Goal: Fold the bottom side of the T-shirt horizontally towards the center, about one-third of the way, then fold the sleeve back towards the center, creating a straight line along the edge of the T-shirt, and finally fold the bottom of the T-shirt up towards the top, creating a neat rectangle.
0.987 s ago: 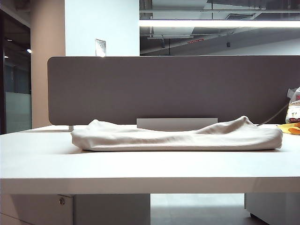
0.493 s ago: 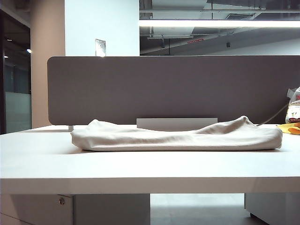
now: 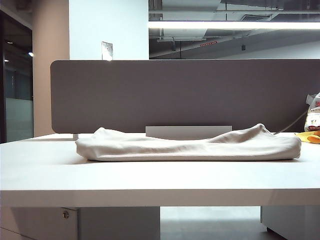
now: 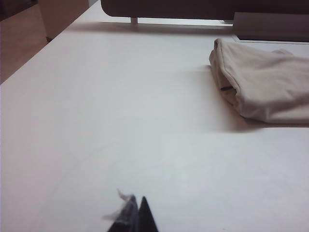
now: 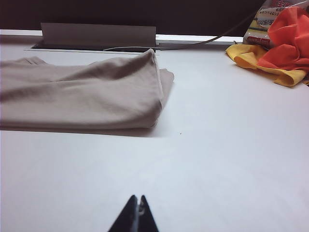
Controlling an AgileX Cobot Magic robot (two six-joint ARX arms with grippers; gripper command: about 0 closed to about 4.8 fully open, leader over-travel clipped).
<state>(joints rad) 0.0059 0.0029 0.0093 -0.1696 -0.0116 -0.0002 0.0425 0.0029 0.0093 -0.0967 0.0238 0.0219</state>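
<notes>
Exterior view first: the plain beige soft-fabric T-shirt point(image 3: 190, 145) lies folded into a long low bundle across the middle of my white flat table point(image 3: 150, 180), in front of the dark grey divider panel point(image 3: 185, 95). Neither of my arms shows here. At the far right edge sit a yellow cloth point(image 3: 308, 136) and a white printed package point(image 3: 314, 117).

Left wrist view: my left gripper point(image 4: 137, 215) hangs low over bare tabletop at the near side, its dark fingertips pressed together with nothing between them; a pale wisp clings beside them, possibly lint, though it is too small to tell. The shirt's left end shows farther off and to the right, well apart from the gripper.

Right wrist view: my right gripper point(image 5: 136, 212) is likewise closed and empty above the near tabletop. The shirt's right end lies far and left of it, well apart. At the far right, an orange cloth point(image 5: 289, 38) rests on the yellow one, beside the package.
</notes>
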